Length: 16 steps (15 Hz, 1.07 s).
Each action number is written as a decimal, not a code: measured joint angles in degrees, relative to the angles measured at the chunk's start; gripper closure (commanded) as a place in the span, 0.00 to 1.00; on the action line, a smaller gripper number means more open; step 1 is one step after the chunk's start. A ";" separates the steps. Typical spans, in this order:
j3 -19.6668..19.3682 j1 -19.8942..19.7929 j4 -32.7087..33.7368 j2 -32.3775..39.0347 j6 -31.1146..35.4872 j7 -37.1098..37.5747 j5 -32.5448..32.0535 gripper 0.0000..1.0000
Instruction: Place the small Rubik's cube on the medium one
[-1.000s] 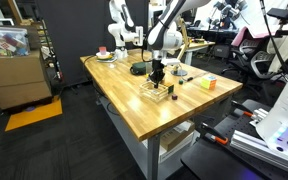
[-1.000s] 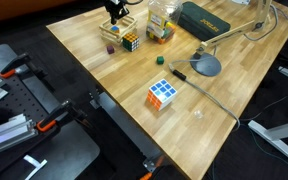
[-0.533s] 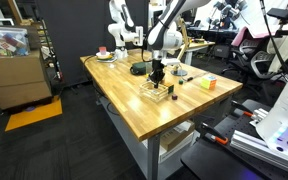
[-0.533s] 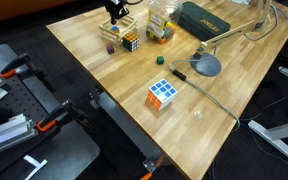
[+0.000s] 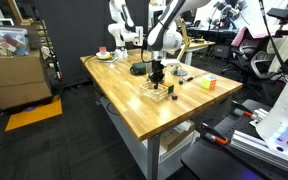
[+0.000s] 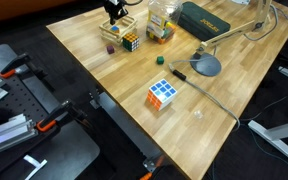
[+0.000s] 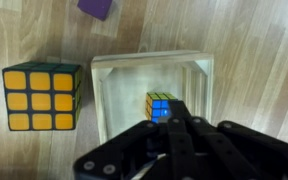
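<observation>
In the wrist view the small Rubik's cube (image 7: 161, 104) lies inside a wooden open box (image 7: 152, 66). The medium Rubik's cube (image 7: 42, 97), orange face up, stands on the table just beside the box. My gripper (image 7: 180, 124) hangs over the box with its fingers pressed together, tips just above the small cube and holding nothing. In an exterior view the gripper (image 6: 114, 13) is at the table's far corner above the box (image 6: 114, 30), with the medium cube (image 6: 132, 41) next to it. It also shows in the other exterior view (image 5: 157, 72).
A large Rubik's cube (image 6: 163, 95) sits mid-table. A purple block (image 6: 110, 47) and a green block (image 6: 159, 59) lie near the box. A clear jar (image 6: 161, 25), a green case (image 6: 206, 18) and a lamp base (image 6: 206, 66) stand nearby. A plate (image 5: 105, 55) is at the far end.
</observation>
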 measured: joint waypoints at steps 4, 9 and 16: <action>0.03 0.00 0.05 0.00 -0.07 0.35 0.01 0.53; 0.03 0.00 0.05 0.00 -0.10 0.74 0.02 0.19; -0.03 0.00 0.05 0.18 -0.11 0.92 0.01 0.74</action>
